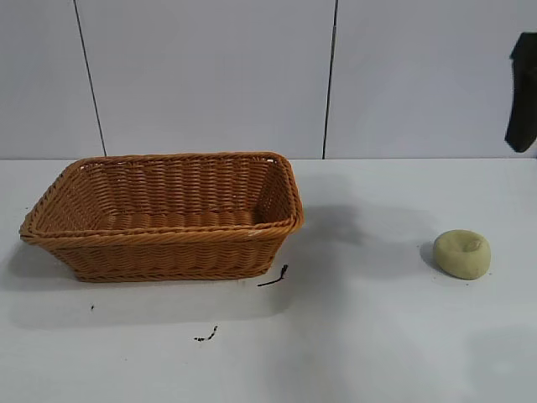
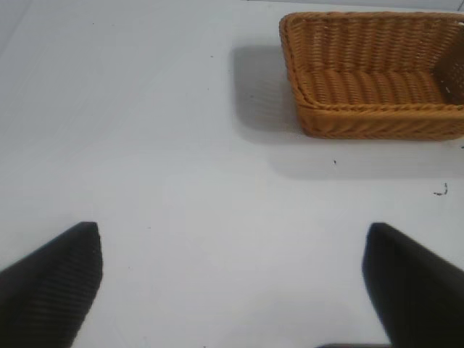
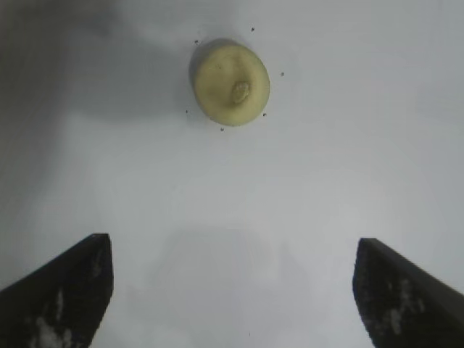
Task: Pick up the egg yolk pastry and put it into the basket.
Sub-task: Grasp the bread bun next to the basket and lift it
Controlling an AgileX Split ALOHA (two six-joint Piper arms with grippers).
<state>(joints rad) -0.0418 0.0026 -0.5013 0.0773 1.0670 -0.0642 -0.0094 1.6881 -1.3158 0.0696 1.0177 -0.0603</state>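
Tabletop, white, seen from the exterior view: the basket sits toward 9 o'clock, its long side facing the camera, with nothing visible inside. The egg yolk pastry lies toward 3 o'clock, well apart from the basket, with bare surface between them and in front of both. A dark part of an arm hangs at the frame's 2 o'clock edge.

Left wrist view: the left gripper holds its fingers spread wide over bare table, gripping nothing; the basket lies beyond, near 1 o'clock.

Right wrist view: the right gripper has its fingers wide apart and empty above the table; the pastry rests at 12 o'clock ahead of them, untouched, ringed by open surface.
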